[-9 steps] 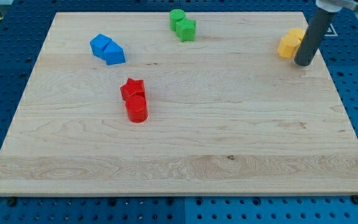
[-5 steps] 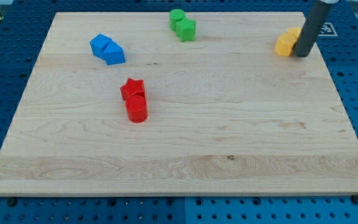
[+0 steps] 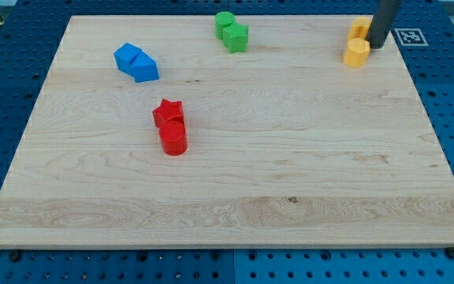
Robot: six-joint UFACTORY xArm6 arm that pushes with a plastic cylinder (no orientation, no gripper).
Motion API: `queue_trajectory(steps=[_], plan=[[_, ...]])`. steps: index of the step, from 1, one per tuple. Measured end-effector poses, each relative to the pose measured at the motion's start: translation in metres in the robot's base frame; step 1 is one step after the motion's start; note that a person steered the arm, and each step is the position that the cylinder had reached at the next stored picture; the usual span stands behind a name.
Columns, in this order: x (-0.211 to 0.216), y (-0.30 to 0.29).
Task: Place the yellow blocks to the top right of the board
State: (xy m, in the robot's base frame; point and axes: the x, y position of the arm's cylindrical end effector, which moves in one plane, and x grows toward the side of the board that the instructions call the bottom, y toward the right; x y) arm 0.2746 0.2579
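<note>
Two yellow blocks sit at the view's top right of the wooden board (image 3: 227,197). One yellow block (image 3: 356,53) stands slightly lower and to the left; the other yellow block (image 3: 360,28) is just above it, partly hidden by the rod. My tip (image 3: 377,46) rests right beside them, touching or nearly touching both on their right side.
Two green blocks (image 3: 231,31) sit at the top middle. Two blue blocks (image 3: 136,62) lie at the upper left. A red star block (image 3: 167,113) and a red cylinder (image 3: 173,138) stand together left of centre. A marker tag (image 3: 407,35) lies at the top right corner.
My tip has moved up toward the view's top. The yellow blocks were pushed up with it and have separated, one now above the other.
</note>
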Motion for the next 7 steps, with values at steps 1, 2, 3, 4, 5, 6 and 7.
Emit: queue_trajectory(steps=[1, 2, 3, 4, 5, 6, 7], plan=[[0.007, 0.008], [0.03, 0.008], [0.064, 0.008], [0.088, 0.006], [0.087, -0.014], [0.078, -0.03], [0.078, -0.03]])
